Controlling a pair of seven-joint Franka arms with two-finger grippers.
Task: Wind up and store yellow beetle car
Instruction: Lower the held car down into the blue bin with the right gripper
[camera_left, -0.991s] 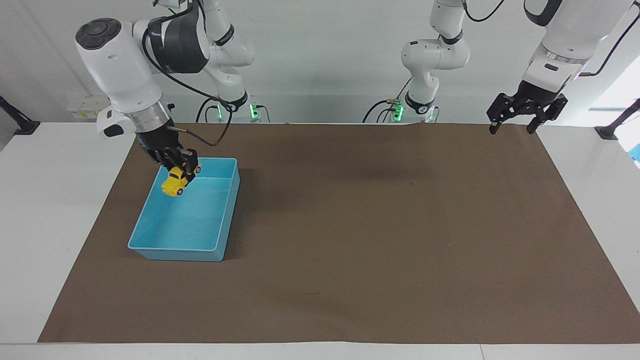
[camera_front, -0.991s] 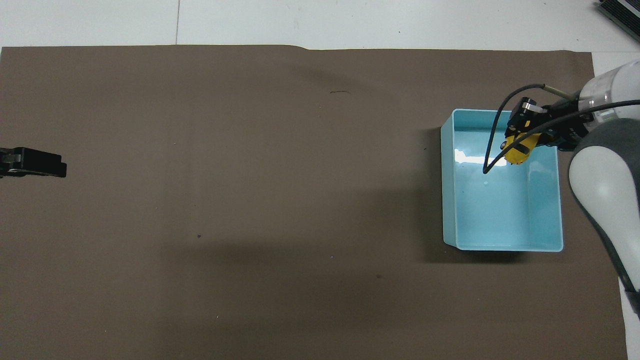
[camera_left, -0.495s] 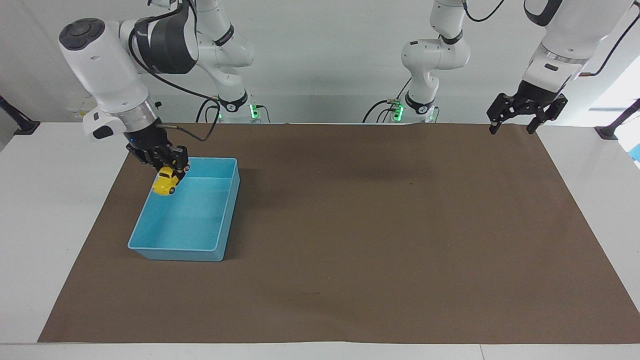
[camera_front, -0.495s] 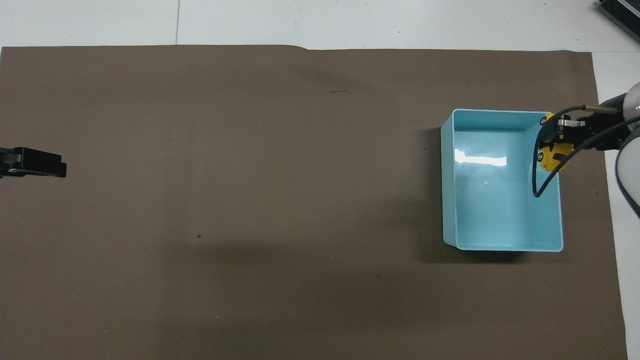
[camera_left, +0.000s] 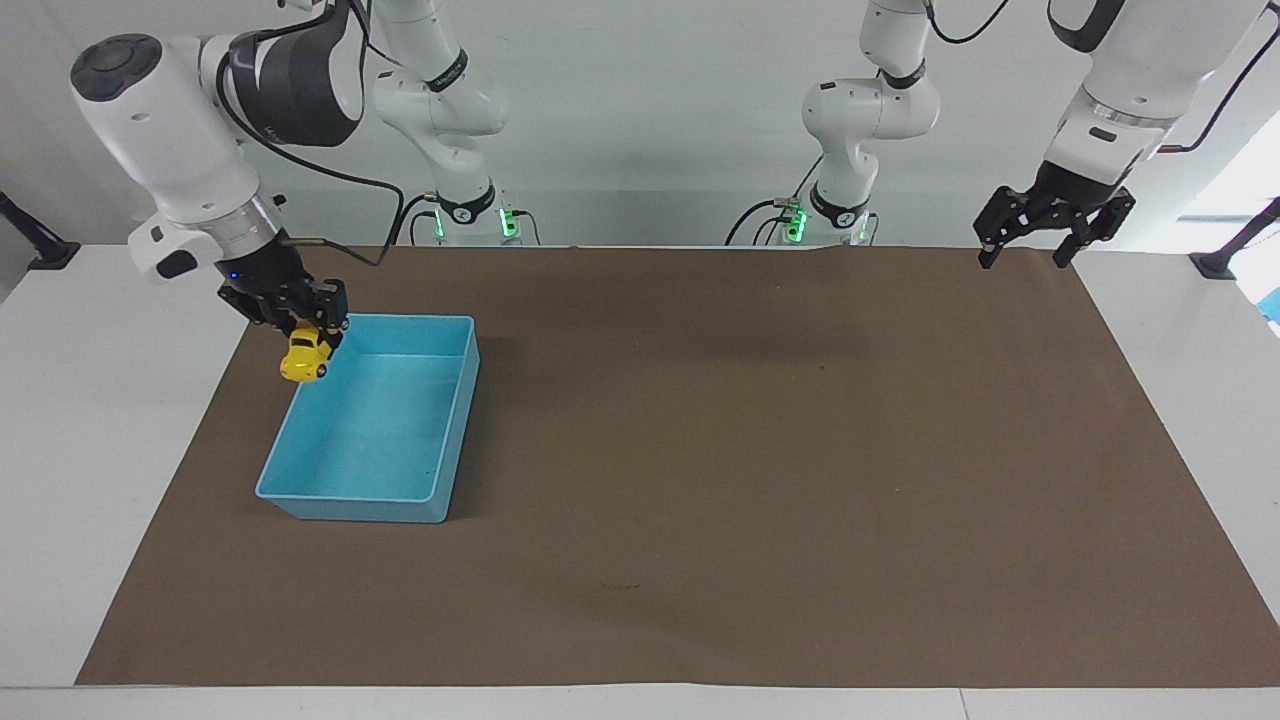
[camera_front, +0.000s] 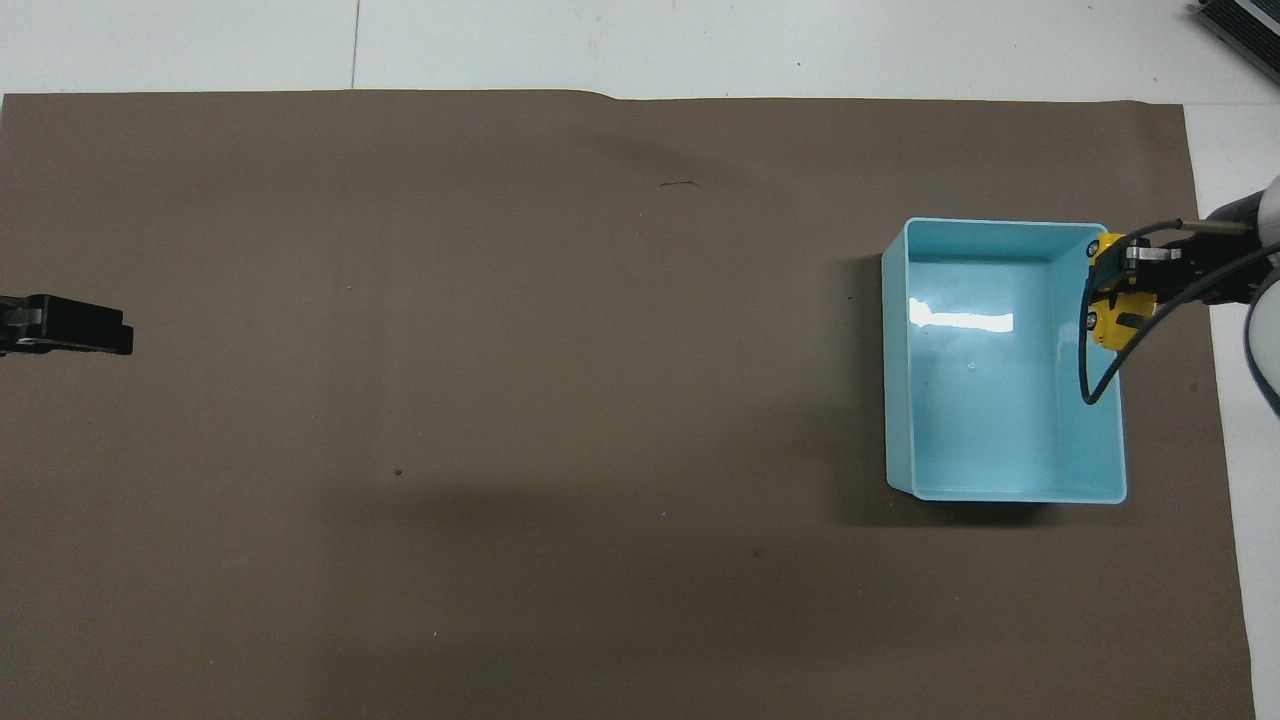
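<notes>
The yellow beetle car (camera_left: 303, 353) (camera_front: 1108, 322) hangs tilted, nose down, with my right gripper (camera_left: 311, 334) (camera_front: 1122, 292) shut on its upper end. Both hang in the air over the side rim of the light blue bin (camera_left: 352, 504) (camera_front: 1000, 494), at the edge toward the right arm's end of the table. The bin's inside shows nothing in it. My left gripper (camera_left: 1028, 257) (camera_front: 118, 338) waits open and holds nothing, above the brown mat's edge at the left arm's end.
A brown mat (camera_left: 760, 470) (camera_front: 500, 400) covers most of the white table, and the blue bin stands on it. A black cable (camera_front: 1095, 370) loops down from the right wrist over the bin.
My right gripper has carried the car from over the bin's inside sideways to over its rim, toward the right arm's end of the table. The left arm has not moved.
</notes>
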